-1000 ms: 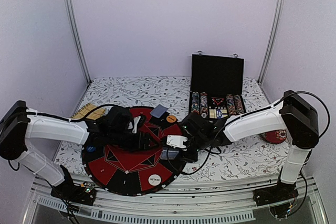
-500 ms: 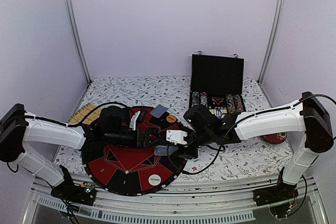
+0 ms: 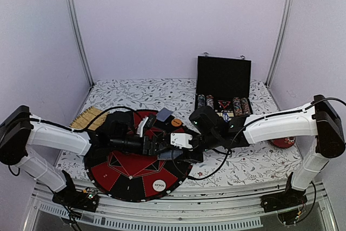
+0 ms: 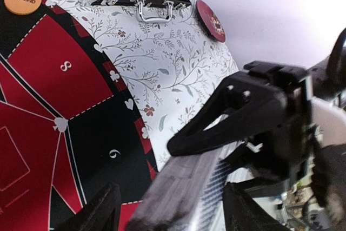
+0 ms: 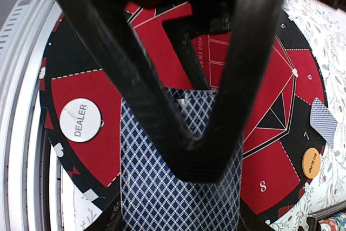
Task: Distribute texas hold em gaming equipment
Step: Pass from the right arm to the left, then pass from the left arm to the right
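**Top view.** You are looking at both arms meeting over the middle of the round red-and-black mat (image 3: 130, 167) on the flower-patterned table (image 3: 248, 163). The right jaws are holding the deck (image 3: 171, 154) of blue-backed cards just above the mat. The left jaws are reaching in from the other side, right at the deck's free end. One single card (image 3: 163, 114) is lying face down at the mat's far edge, with the orange disc (image 3: 177, 123) just beside it. The DEALER disc (image 3: 159, 185) is sitting at the near edge. The chip case (image 3: 223, 77) is standing open behind the mat, its chips (image 3: 224, 106) sitting in their rows.

**Left wrist view.** You are seeing the left fingers (image 4: 94, 215) standing well parted on either side of the deck's end. A sliver of red mat is showing between one finger and the cards, so nothing is being gripped here as far as this view tells. The deck, seen edge-on, is looking thick. The orange disc is reading BIG BLIND.

**Right wrist view.** The right fingers (image 5: 146, 96) are standing wide apart, clamping the deck by its two sides; the fingers over its patterned back are the left ones.

**Progress, as a judgement.** You are early in the job.
- Both marker discs appear to be placed, and one card is out.
- Nearly the whole deck is waiting to be dealt.
- No chips are lying on the mat that you can see.
- The next card is likely coming off the deck through the left jaws.
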